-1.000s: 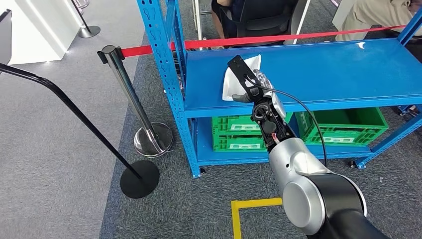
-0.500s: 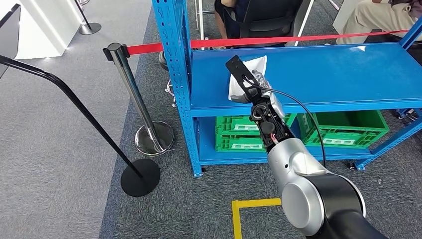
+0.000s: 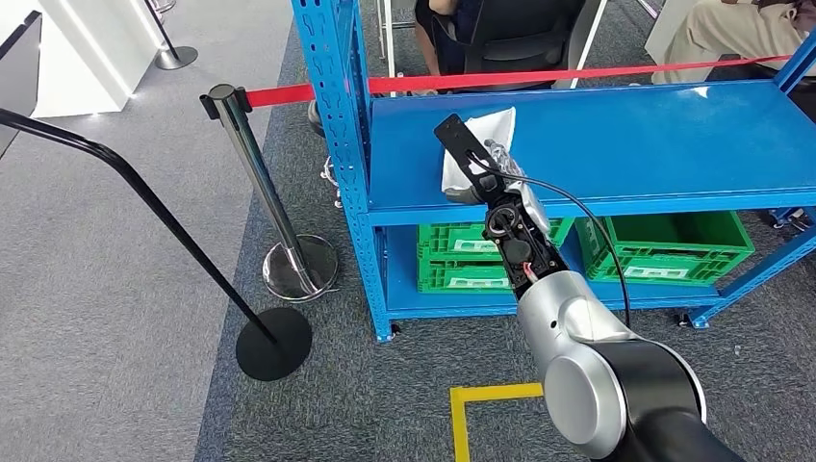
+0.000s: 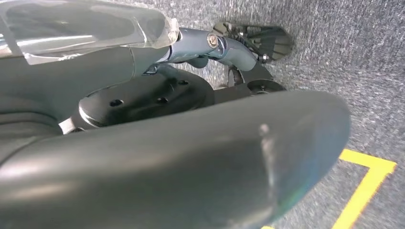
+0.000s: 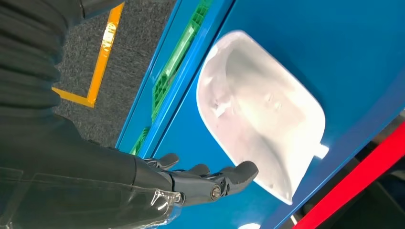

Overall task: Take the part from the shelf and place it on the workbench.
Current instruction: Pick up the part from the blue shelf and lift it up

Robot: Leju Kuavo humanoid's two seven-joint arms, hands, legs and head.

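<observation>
Three green crates [image 3: 587,252] sit on the lower level of the blue shelf [image 3: 664,144]; what they hold cannot be made out. The white bagged part [image 5: 260,112] lies on the upper level near its front left corner, just beside the right hand [image 5: 205,183], whose fingers [image 5: 239,172] reach out apart with nothing in them, tips at the bag's edge (contact is unclear). Since half a second ago the scene has barely shifted. The left hand [image 4: 143,57] hangs over carpet; its grasp cannot be told.
</observation>
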